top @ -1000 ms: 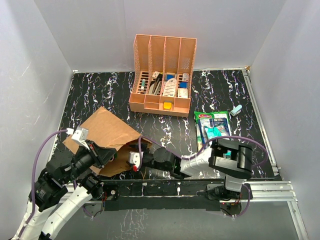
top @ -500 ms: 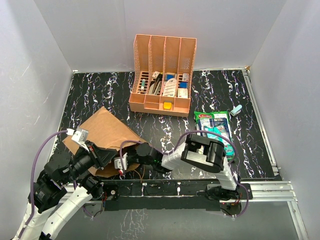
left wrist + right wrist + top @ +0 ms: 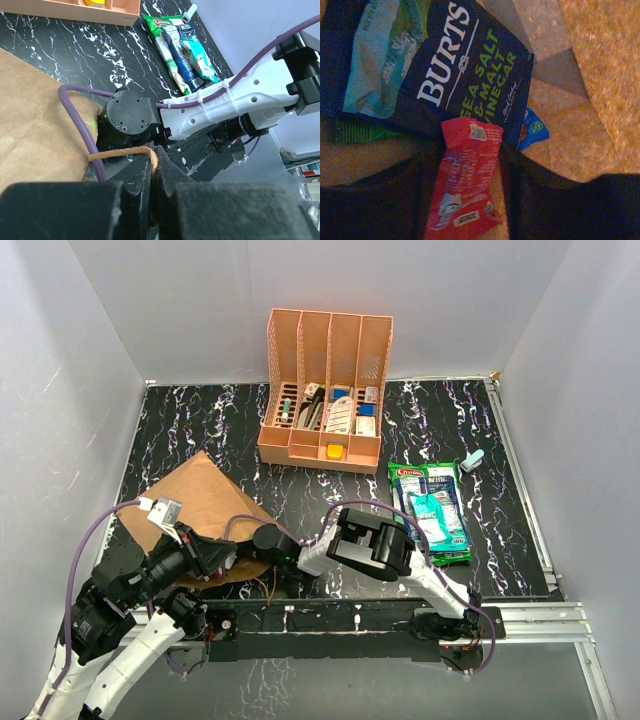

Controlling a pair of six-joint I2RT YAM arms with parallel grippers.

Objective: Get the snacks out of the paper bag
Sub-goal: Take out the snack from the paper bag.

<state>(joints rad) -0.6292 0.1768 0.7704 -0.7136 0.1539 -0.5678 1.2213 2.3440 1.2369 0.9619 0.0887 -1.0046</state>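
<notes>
Glossy crinkled red packet (image 3: 465, 185) inside kraft bag (image 3: 200, 498)

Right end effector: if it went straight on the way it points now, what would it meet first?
The red packet between the right end effector's fingers, inside the paper bag; beyond it, the dark blue Burts packet. Depth is unclear in this dim view.

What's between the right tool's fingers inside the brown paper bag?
A red glossy snack packet lies between the right tool's dark fingers, shown in the right wrist view.
</notes>
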